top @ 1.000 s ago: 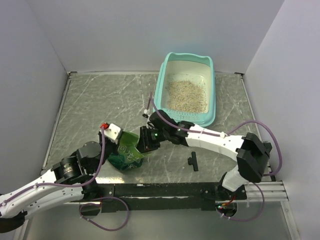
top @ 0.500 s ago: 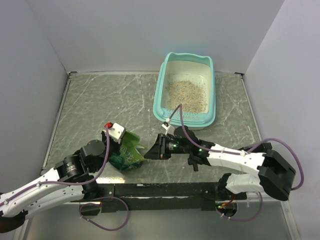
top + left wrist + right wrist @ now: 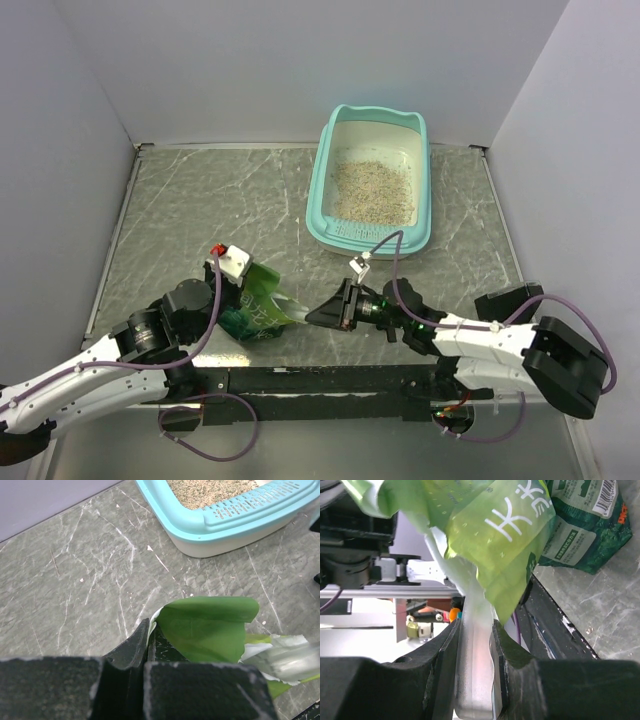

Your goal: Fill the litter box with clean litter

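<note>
Right gripper is clamped on the handle of a pale translucent scoop in the green pouch, whose edge the left gripper pinches tight. With 2 opposed grips, a hard pull could rip the pouch wide and spill onto the table, or the slick scoop could slip free. Only the right wrist view shows that pinch; the top view shows the litter box, clean litter inside, at top centre, well apart from the pouch.
</note>
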Motion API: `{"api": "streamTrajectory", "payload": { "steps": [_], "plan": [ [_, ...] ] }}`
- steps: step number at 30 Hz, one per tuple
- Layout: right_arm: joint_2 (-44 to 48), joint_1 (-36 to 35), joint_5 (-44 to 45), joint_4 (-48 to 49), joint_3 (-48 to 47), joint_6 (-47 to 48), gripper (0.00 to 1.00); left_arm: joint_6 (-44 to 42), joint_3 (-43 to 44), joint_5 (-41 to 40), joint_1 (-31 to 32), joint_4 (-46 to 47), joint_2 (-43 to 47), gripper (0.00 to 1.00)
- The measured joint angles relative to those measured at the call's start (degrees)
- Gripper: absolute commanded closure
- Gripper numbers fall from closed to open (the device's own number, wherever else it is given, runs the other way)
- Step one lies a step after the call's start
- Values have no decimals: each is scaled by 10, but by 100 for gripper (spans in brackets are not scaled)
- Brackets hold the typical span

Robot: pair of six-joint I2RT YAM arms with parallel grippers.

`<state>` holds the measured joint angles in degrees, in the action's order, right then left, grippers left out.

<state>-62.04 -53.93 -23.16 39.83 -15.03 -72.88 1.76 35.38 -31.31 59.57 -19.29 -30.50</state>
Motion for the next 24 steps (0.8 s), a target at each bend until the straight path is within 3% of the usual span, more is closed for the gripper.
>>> {"api": "streamTrajectory", "payload": {
  "steps": [7,24],
  "plan": [
    [87,1,14,-5,27,-7,100,0,0,-2,-2,0,0,99],
    [312,14,51,-229,28,21,100,0,0,1,-2,9,0,99]
  ]
}}
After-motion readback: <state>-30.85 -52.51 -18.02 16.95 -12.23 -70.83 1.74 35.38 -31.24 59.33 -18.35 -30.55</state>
